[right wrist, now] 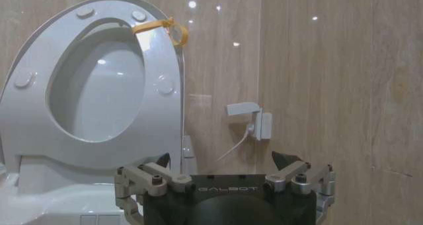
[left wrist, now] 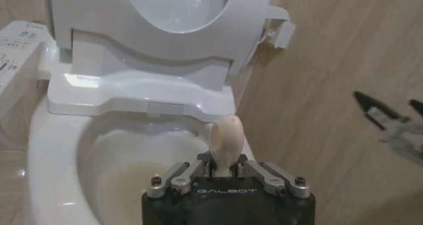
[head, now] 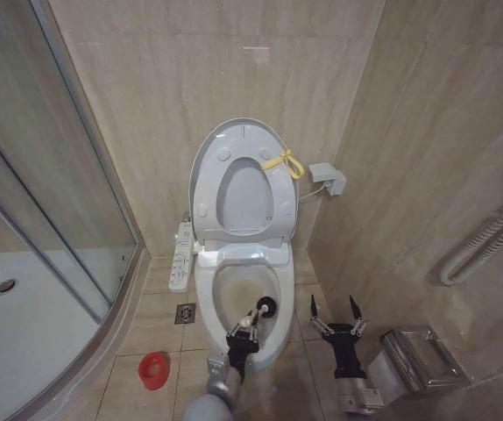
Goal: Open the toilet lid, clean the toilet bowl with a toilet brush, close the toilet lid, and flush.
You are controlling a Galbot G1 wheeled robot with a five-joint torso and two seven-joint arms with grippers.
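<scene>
The toilet lid stands raised against the back wall together with the seat ring, and a yellow cord loop hangs at its edge. Below lies the open toilet bowl, yellowish inside. My left gripper is over the bowl's near rim, shut on the toilet brush's pale handle. The black bristle head sits at the rim's right side. My right gripper hangs open and holds nothing, over the floor right of the toilet.
A red brush holder stands on the floor left of the bowl, near a floor drain. The shower's glass wall and white tray close off the left. A metal bin, a corrugated hose and a wall box are at right.
</scene>
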